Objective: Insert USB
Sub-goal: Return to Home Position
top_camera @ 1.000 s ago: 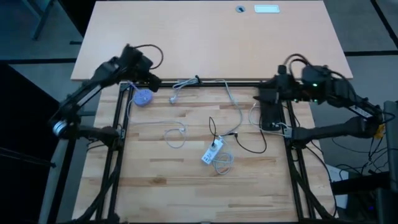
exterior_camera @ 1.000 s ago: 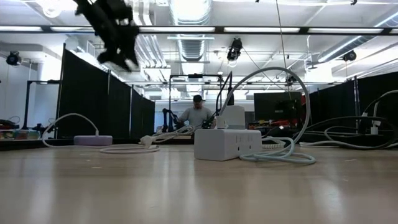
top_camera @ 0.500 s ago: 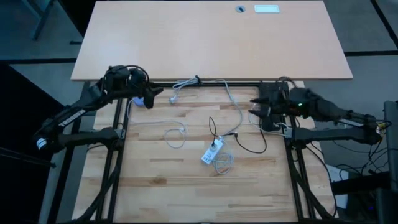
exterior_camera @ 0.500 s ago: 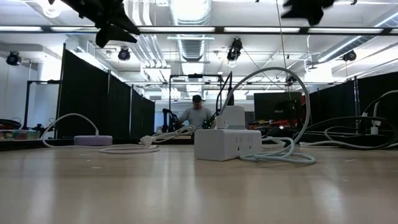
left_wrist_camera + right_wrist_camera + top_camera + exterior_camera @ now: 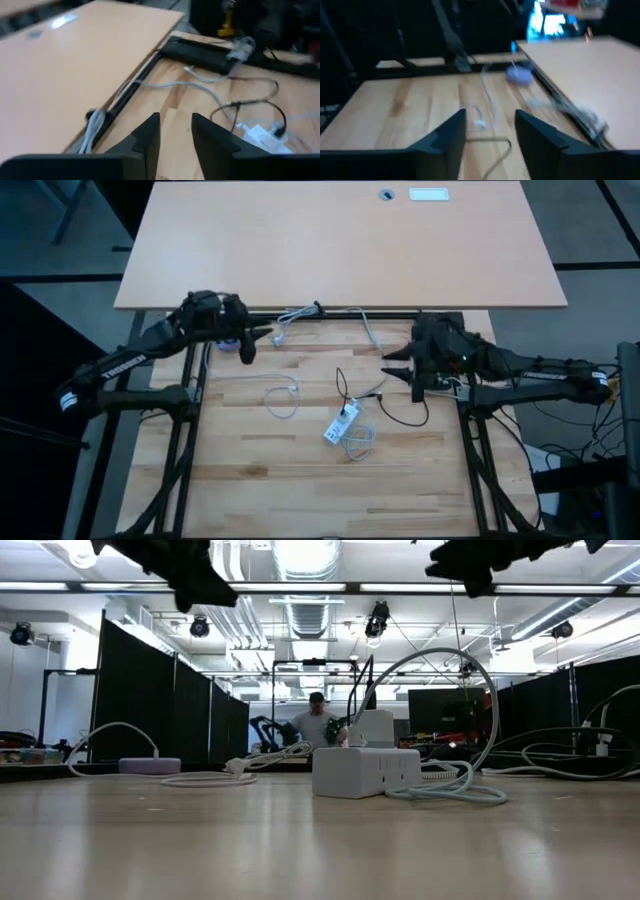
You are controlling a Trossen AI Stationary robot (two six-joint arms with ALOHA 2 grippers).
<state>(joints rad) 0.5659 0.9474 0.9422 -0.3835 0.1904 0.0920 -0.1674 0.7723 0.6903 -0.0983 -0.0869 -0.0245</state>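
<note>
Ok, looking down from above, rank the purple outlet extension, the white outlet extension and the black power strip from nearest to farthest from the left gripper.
From the left gripper:
1. purple outlet extension, right beside it, on the left side.
2. white outlet extension, around the middle.
3. black power strip, on the far right.

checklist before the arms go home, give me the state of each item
1. Left gripper empty, fingers apart: ok.
2. Right gripper empty, fingers apart: ok.
3. Both grippers high above the light wooden table, clear of everything on it: ok.
4. White charger adapter sitting on the white box-shaped outlet extension: ok.
5. Pale cable fully seated in the flat purple outlet extension: cannot tell.
</note>
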